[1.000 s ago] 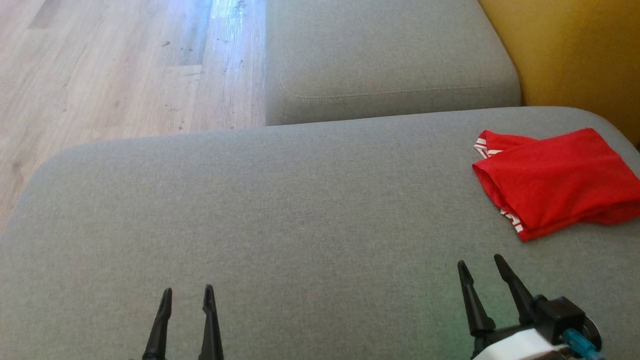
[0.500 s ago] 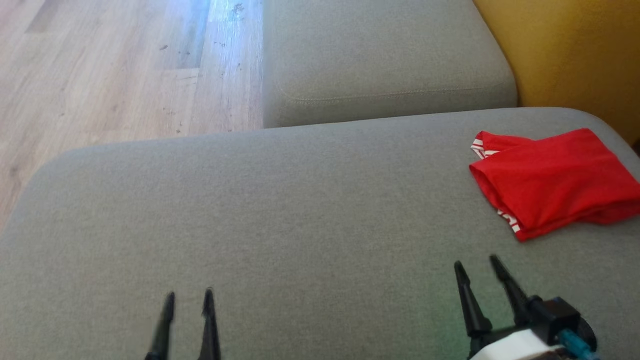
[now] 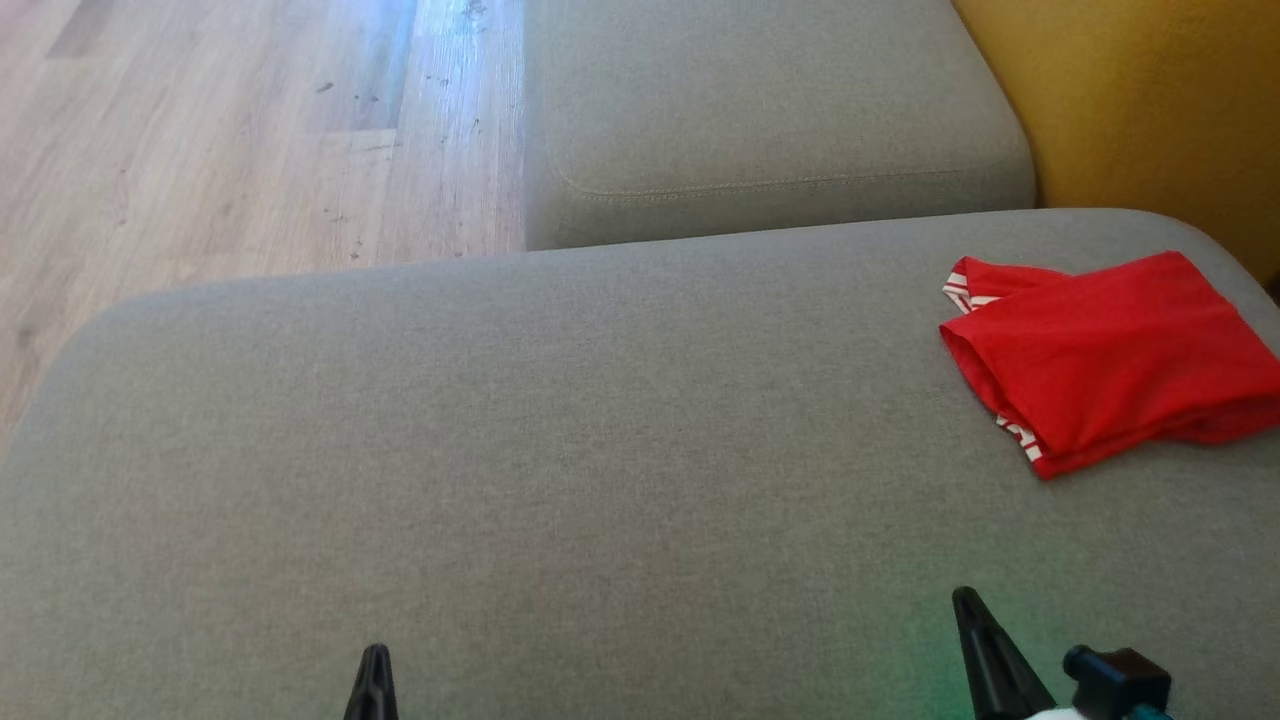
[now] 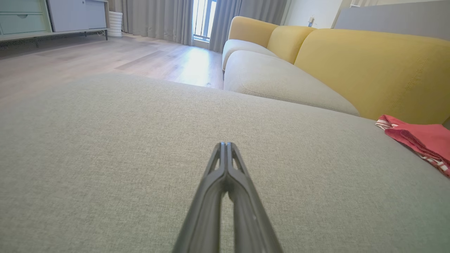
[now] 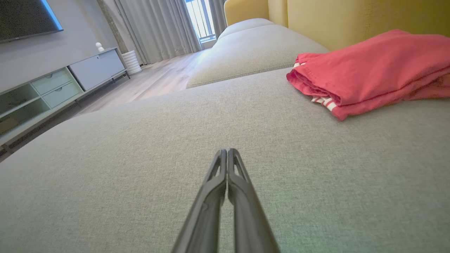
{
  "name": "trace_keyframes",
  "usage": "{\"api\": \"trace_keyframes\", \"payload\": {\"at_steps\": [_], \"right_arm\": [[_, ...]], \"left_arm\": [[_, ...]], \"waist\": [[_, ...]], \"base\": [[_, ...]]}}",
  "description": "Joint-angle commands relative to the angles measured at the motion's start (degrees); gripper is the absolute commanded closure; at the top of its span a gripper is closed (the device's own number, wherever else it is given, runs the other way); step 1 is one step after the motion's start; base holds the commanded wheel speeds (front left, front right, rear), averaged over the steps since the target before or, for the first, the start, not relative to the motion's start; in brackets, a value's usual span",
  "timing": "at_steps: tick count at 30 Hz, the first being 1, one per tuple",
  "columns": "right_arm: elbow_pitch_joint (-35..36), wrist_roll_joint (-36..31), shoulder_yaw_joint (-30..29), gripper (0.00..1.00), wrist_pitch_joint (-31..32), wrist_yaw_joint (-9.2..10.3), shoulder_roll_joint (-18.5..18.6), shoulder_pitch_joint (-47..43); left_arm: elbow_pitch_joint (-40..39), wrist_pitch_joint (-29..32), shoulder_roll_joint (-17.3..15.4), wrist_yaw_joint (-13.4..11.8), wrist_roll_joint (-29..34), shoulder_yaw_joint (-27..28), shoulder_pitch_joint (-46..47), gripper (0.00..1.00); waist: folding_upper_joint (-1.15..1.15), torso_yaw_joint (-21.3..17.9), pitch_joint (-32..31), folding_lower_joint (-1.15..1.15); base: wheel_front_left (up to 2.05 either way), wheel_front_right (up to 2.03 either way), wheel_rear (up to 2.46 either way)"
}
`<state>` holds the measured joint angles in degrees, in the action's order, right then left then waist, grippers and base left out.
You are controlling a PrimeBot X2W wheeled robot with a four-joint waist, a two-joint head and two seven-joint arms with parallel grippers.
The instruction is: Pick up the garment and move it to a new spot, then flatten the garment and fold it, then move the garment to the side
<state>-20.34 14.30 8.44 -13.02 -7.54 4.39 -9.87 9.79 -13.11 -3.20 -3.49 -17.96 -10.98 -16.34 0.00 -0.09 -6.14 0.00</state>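
Cushion comes first: a broad grey woven-fabric sofa cushion (image 3: 600, 450) carries the folded red cloth garment with white-striped trim (image 3: 1110, 360) at its far right edge, probably set aside there as the task's last step. The left gripper (image 4: 225, 144) and right gripper (image 5: 227, 150), both clenched empty, hang over the near edge, well clear. The head view cuts off the garment's right end.

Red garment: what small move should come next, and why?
Probably just retreat to rest: the garment lies folded at the right side of the cushion, and the left end effector and right end effector are shut, empty, clear of it.
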Motion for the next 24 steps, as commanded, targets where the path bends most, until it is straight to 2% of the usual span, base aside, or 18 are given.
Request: {"api": "trace_keyframes", "payload": {"at_steps": [1,24], "right_arm": [[2.1,2.3,-0.7,1.0,0.4,0.01,0.1,3.1],[3.0,18.1,-3.1,1.0,3.8,0.01,0.2,5.7]], "left_arm": [[-1.4,0.3,-0.4,0.5,-2.2,0.9,2.9,1.0],[-0.1,3.5,-0.9,2.6,-17.6,3.3,7.0,1.0]], "waist": [[0.0,0.0,0.1,0.0],[0.0,0.0,1.4,0.0]], "base": [[0.0,0.0,0.0],[0.0,0.0,0.0]]}}
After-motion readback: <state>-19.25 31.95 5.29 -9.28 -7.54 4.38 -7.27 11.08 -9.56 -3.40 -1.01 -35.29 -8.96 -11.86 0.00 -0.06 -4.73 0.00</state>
